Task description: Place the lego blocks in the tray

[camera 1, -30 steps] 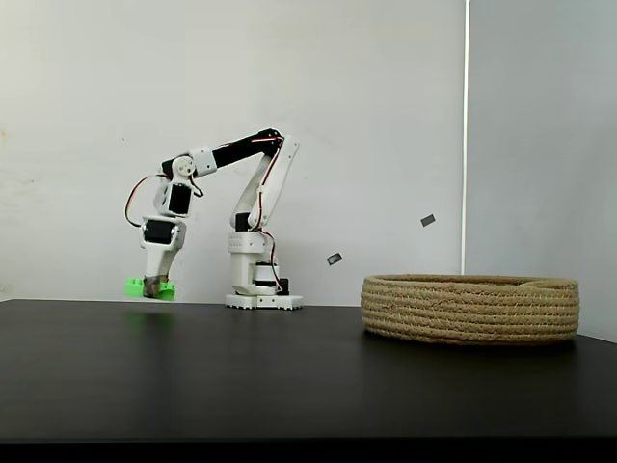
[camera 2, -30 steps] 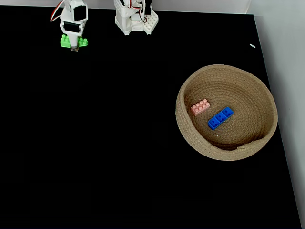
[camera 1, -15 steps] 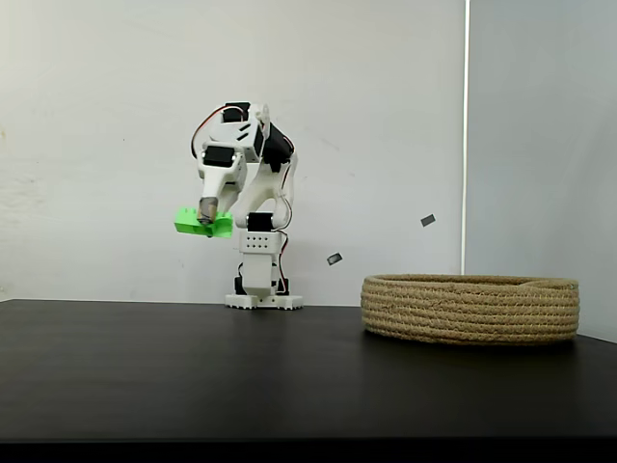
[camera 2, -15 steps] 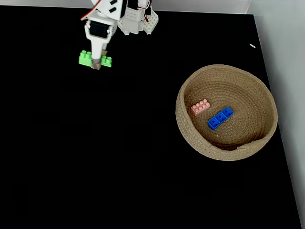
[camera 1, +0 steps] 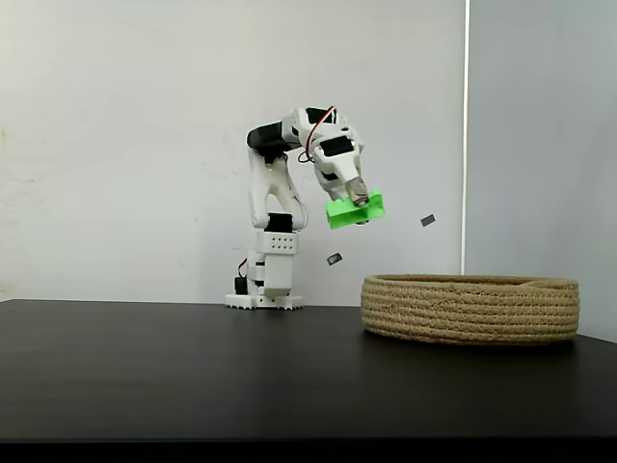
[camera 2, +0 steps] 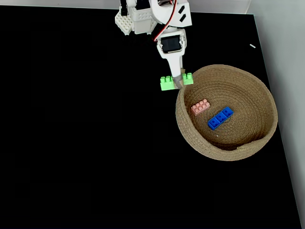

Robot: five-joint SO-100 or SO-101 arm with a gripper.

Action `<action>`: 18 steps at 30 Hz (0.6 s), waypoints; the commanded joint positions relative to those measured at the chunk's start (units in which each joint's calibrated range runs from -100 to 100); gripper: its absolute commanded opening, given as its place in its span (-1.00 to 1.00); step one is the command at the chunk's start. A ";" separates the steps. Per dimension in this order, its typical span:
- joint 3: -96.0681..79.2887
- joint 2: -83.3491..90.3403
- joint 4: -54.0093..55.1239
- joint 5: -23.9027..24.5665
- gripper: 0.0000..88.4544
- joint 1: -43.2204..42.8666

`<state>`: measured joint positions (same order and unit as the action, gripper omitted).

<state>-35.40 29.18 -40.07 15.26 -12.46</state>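
Note:
My gripper [camera 1: 361, 204] [camera 2: 178, 83] is shut on the bright green lego block [camera 1: 353, 210] [camera 2: 167, 82] and holds it high in the air. Seen from above, the block hangs over the upper left rim of the tray [camera 2: 186, 133], a wide round basket of coiled tan rope [camera 1: 470, 309]. From the side it is well above the rim and just left of it. Inside the tray lie a pale pink block [camera 2: 200, 107] and a long blue block [camera 2: 220, 118].
The arm's white base [camera 1: 263, 301] [camera 2: 125, 25] stands at the back of the black table [camera 2: 86, 143]. The table's right edge [camera 2: 286, 157] runs close past the tray. A pale wall rises behind.
The arm has swung to the right with the green block, lifting it from near the table at the far left to above the tray's left rim.

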 commanded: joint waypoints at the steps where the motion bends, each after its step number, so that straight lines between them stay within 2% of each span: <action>1: -2.50 -2.87 13.54 -1.32 -0.98 -3.53; 4: -1.77 -6.13 13.96 -2.39 -0.48 -5.10; 5: -1.31 -6.56 13.96 -2.25 -0.41 -5.43; 13: 0.79 -8.80 13.63 -2.15 -0.32 -6.83; 15: 0.79 -7.85 8.88 -1.86 -0.40 -6.42; 18: 0.15 -3.90 -1.12 -3.27 -0.66 -2.96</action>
<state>-38.58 19.76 -32.44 13.02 -18.49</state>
